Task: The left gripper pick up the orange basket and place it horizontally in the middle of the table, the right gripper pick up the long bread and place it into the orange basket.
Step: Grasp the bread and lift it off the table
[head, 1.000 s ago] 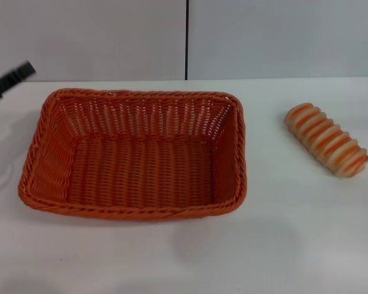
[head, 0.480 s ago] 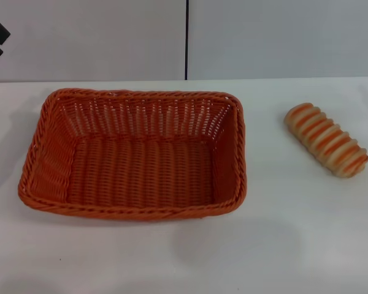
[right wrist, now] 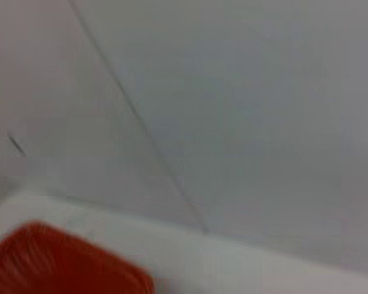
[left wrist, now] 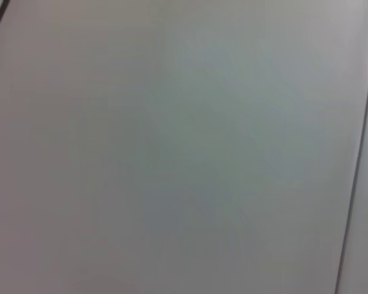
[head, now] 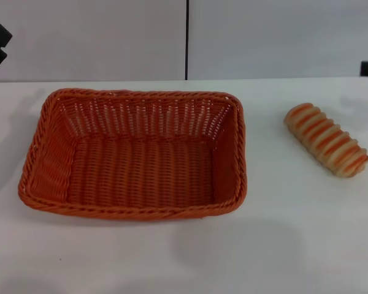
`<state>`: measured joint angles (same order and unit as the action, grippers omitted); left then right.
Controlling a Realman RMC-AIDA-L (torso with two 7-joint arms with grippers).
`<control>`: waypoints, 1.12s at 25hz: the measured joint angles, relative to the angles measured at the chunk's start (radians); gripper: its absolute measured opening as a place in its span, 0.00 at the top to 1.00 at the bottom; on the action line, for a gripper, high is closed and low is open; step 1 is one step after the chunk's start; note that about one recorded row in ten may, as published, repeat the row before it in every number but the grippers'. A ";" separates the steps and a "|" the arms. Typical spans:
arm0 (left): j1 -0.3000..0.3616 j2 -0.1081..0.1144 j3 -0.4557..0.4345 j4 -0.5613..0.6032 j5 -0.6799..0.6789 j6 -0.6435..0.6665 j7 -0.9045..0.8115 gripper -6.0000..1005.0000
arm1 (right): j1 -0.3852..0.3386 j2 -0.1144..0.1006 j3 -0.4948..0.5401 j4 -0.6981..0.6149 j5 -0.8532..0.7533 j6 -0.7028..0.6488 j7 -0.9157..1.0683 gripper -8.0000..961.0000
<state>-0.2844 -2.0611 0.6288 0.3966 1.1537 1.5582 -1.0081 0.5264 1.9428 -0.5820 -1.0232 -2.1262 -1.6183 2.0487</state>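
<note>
A plain grey-white wall (left wrist: 184, 147) fills the view; thin dark seams (left wrist: 356, 171) cross two corners.

A plain pale grey wall (head: 98, 37) stands behind the far edge of the table and fills the top of the head view. A thin dark vertical seam (head: 186, 40) splits it into two flat panels, running down to that far edge. The left wrist view shows only the same grey panelling, with a thin dark line (left wrist: 356, 171) near one side.
</note>
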 joint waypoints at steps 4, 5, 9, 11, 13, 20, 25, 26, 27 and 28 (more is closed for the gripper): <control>-0.004 0.000 0.000 -0.010 -0.002 -0.003 0.007 0.18 | 0.099 -0.005 -0.018 -0.016 -0.222 -0.021 0.068 0.32; -0.005 0.000 0.000 -0.015 -0.002 -0.004 0.008 0.18 | 0.111 -0.003 -0.024 -0.016 -0.248 -0.021 0.072 0.31; -0.012 0.002 -0.001 -0.042 -0.004 -0.009 0.022 0.18 | 0.132 -0.001 -0.063 -0.009 -0.299 -0.011 0.085 0.29; -0.013 0.002 -0.001 -0.045 -0.004 -0.012 0.023 0.18 | 0.146 0.002 -0.119 0.010 -0.337 0.005 0.102 0.29; -0.012 0.002 -0.001 -0.046 -0.006 -0.013 0.024 0.18 | 0.150 0.004 -0.136 0.018 -0.350 0.012 0.108 0.29; -0.014 0.001 -0.010 -0.064 -0.016 -0.015 0.025 0.18 | 0.185 0.036 -0.197 0.046 -0.509 0.073 0.152 0.29; -0.017 0.001 -0.015 -0.071 -0.017 -0.025 0.032 0.18 | 0.207 0.043 -0.199 0.096 -0.546 0.102 0.155 0.29; -0.017 0.001 -0.015 -0.071 -0.017 -0.025 0.032 0.18 | 0.207 0.043 -0.199 0.096 -0.546 0.102 0.155 0.29; -0.016 0.001 -0.015 -0.071 -0.018 -0.025 0.032 0.18 | 0.209 0.043 -0.199 0.109 -0.547 0.109 0.158 0.29; -0.014 0.001 -0.016 -0.071 -0.018 -0.026 0.029 0.18 | 0.214 0.044 -0.200 0.125 -0.548 0.117 0.167 0.29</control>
<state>-0.2985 -2.0602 0.6129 0.3252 1.1355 1.5318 -0.9796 0.7401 1.9864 -0.7819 -0.8983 -2.6738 -1.5009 2.2153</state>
